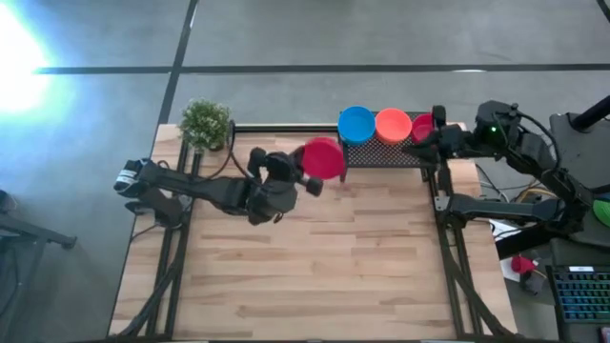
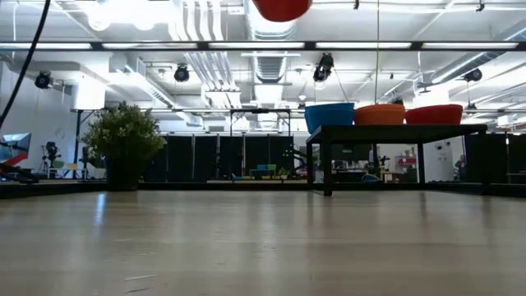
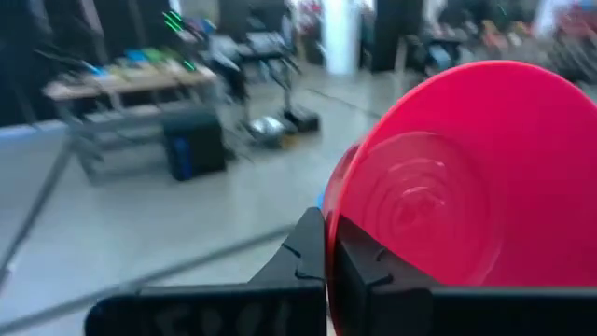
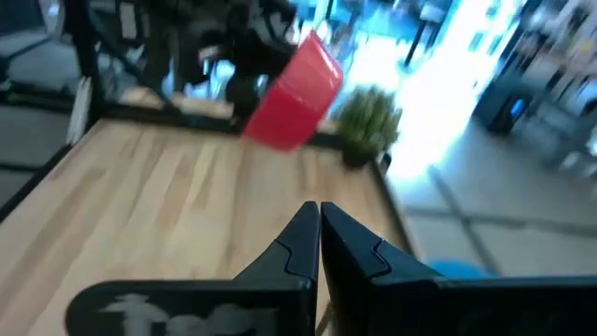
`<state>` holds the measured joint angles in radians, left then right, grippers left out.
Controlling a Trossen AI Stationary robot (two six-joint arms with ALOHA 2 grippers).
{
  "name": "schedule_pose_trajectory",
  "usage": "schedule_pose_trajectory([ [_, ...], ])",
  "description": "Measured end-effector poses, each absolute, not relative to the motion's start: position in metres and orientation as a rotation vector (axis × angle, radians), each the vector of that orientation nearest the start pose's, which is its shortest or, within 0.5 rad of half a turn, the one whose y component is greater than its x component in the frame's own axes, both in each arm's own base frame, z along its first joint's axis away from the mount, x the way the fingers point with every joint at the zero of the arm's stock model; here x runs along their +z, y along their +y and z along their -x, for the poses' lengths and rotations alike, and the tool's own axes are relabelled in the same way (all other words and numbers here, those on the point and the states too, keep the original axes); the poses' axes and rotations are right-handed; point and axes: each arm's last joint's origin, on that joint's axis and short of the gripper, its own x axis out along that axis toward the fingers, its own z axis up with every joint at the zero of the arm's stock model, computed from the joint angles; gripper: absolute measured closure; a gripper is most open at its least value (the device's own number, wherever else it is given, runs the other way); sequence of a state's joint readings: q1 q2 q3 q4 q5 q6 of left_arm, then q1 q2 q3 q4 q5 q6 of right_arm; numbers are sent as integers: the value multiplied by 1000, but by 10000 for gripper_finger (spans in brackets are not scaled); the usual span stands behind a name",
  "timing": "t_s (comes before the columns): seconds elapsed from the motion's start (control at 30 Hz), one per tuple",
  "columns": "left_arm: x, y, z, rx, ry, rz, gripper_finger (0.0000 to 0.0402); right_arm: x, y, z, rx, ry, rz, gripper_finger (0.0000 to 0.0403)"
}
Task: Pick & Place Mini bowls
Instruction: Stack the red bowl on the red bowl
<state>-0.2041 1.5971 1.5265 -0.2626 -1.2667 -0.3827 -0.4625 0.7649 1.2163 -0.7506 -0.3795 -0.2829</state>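
**A:** What is the left gripper [image 1: 313, 181] doing?

**B:** Its fingers [image 3: 308, 257] are closed tight on the rim of a red mini bowl [image 1: 324, 157], which is carried in the air and tipped on its side. In the left wrist view the bowl's [image 3: 466, 177] inside faces the camera. On the overhead picture it sits just past twelve o'clock from the table's centre, a touch toward one, right beside the left end of the black mesh rack [image 1: 381, 152].

**A:** How high is it?

**B:** Well clear of the wood; in the low view only its underside [image 2: 282, 8] shows, at the top edge, above the level of the rack's [image 2: 394, 130] top.

**A:** And on the rack?

**B:** Three bowls in a row at about one o'clock: a blue mini bowl [image 1: 356, 124], an orange mini bowl [image 1: 393, 125] touching it, then a second red mini bowl [image 1: 422, 127] (partly covered by the right arm from above).

**A:** The right gripper [image 1: 419, 145]?

**B:** Pinched fully closed on nothing, its fingers [image 4: 312, 247] meeting, hovering by the rack's right end.

**A:** Anything else on the wooden table [image 1: 315, 276]?

**B:** A small green potted plant [image 1: 206, 124] at the eleven o'clock corner, well apart from the rack.
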Motion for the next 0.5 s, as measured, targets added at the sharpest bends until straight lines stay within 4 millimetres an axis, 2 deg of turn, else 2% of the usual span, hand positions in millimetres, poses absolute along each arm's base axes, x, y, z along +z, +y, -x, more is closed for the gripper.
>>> schedule_pose_trajectory([
  [0.2, 392, -31, -356, 1211, 19, 24, 401, 412, -50, -124, -70, 144, 223, 392],
  [0.5, 378, -6, -378, 1307, 57, -51, 401, 387, -61, -146, -80, 41, 244, 392],
])
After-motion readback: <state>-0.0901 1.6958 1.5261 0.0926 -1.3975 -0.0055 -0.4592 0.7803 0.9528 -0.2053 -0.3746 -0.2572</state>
